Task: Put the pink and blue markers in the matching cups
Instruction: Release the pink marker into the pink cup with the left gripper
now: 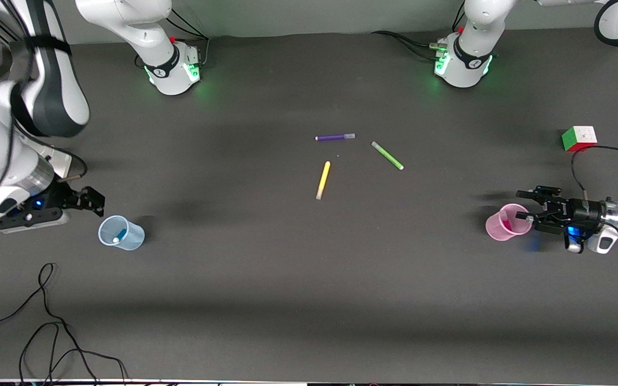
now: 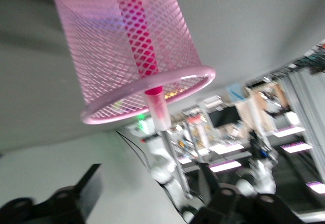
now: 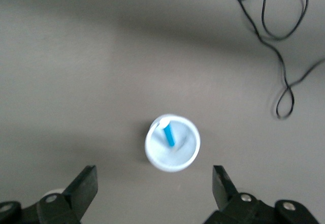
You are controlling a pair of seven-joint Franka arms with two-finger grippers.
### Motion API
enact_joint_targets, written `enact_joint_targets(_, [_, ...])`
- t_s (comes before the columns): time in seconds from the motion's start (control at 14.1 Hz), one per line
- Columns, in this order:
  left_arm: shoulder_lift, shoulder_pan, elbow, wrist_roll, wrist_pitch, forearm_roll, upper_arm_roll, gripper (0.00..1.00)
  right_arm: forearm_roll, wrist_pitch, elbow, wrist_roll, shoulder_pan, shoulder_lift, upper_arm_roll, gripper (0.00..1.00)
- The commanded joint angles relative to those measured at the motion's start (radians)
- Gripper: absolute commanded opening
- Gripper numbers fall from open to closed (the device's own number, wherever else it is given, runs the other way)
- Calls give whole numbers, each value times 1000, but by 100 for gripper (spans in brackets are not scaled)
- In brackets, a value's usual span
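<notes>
The pale blue cup [image 1: 121, 233] stands toward the right arm's end of the table with the blue marker [image 1: 121, 234] inside it. My right gripper [image 1: 96, 202] is open and empty, just beside and above this cup. The right wrist view shows the cup [image 3: 172, 142] and marker [image 3: 168, 134] between its spread jaws [image 3: 155, 186]. The pink cup [image 1: 507, 221] stands toward the left arm's end with the pink marker [image 1: 508, 221] leaning inside. My left gripper [image 1: 530, 205] is open beside the cup's rim. The left wrist view shows the cup [image 2: 101, 56] and marker [image 2: 139, 41] close up, apart from the gripper [image 2: 152, 193].
A purple marker [image 1: 335, 137], a green marker [image 1: 387, 155] and a yellow marker [image 1: 323, 180] lie at the table's middle. A colour cube [image 1: 579, 138] sits near the left arm's end. Loose black cables [image 1: 46, 321] lie near the front camera's edge.
</notes>
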Motion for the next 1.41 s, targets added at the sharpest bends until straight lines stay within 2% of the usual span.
enact_joint_targets(0.0, [-96,-64,48,-2,-2,115,9,100,-2,-207,92,101,2,-44,46,100])
enact_joint_targets(0.28, [-305,-217,28,-3,50,380,9,100,-1,-438,184,159,2,-102,72,100])
enact_joint_targets(0.57, [-526,-328,-31,-2,69,592,9,100,88,-470,178,169,-2,-145,57,100])
enact_joint_targets(0.71, [-661,-340,-155,5,142,633,8,100,90,-463,186,169,-7,-140,57,100])
enact_joint_targets(0.92, [-880,-343,-415,37,318,642,-5,100,90,-464,187,161,-5,-137,58,100])
enact_joint_targets(1.06, [-943,-368,-463,60,342,683,-9,100,90,-463,187,153,-9,-130,57,100])
enact_joint_targets(1.34, [-965,-403,-426,80,316,746,-15,100,96,-464,187,158,-9,-130,55,100])
